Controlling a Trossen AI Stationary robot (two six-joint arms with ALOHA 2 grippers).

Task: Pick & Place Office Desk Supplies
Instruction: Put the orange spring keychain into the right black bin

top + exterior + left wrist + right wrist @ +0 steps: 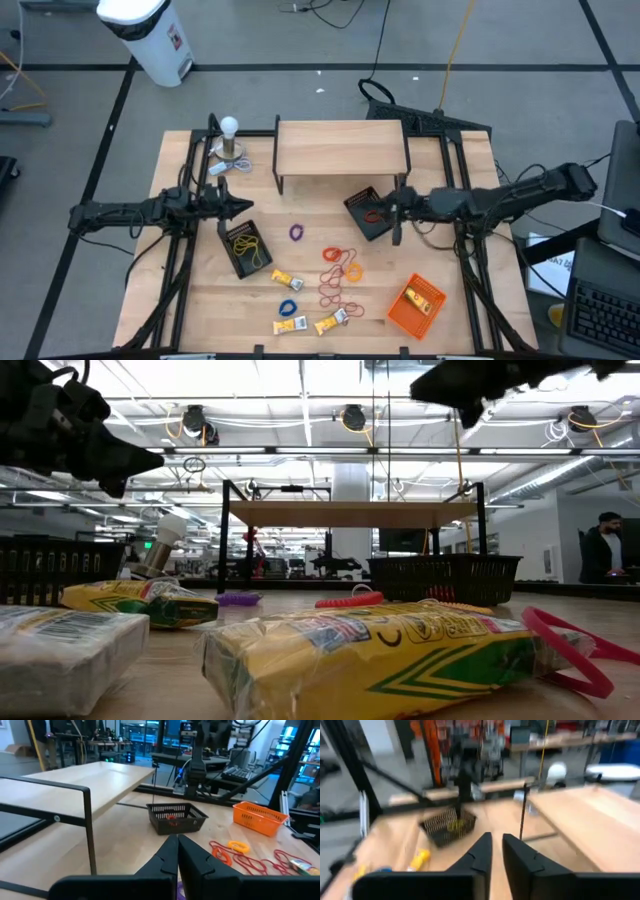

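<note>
Dark jointed arms [130,212] — tapered fingers [167,857]

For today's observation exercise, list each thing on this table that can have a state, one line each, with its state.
Left tool: shut, empty, above the left mesh tray.
Right tool: slightly parted, empty, over the right mesh tray.
Left mesh tray: holds yellow bands.
Right mesh tray: holds a red band.
Orange tray: holds a yellow packet.
Purple band: loose on the table.
Blue band: loose on the table.

The high view looked straight down on the whole table [200,300]. The low view sat at tabletop height, close behind a yellow packet [380,650]. Both wrist views faced across the table and shared the raised wooden shelf [340,147].
</note>
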